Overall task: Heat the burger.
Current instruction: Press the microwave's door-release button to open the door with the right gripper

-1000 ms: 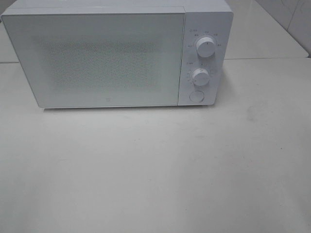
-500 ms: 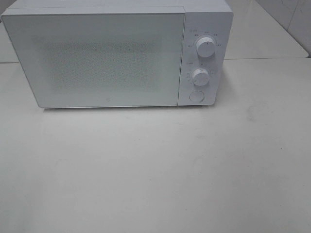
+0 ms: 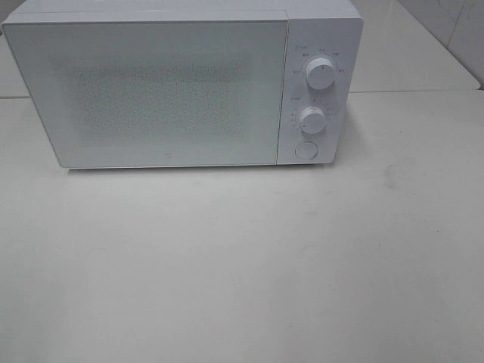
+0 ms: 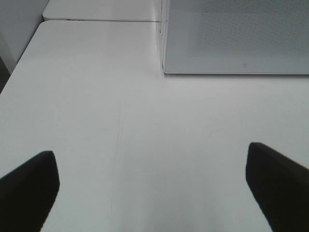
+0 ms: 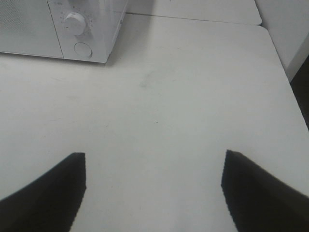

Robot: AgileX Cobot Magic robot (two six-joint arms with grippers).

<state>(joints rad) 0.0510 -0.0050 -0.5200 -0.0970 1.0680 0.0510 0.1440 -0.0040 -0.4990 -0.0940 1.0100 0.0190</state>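
Nothing has shifted in the last second: the microwave (image 3: 151, 91) stands shut on the tabletop (image 3: 242, 265). The burger shows in no view, so I cannot tell whether it is inside and heating or not yet brought. The left pincer (image 4: 149, 159) and right pincer (image 5: 153, 159) hover wide open, empty.

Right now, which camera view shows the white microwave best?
The exterior high view: the microwave shows its whole front. The left wrist view catches only a door corner; the right wrist view only the lower controls.
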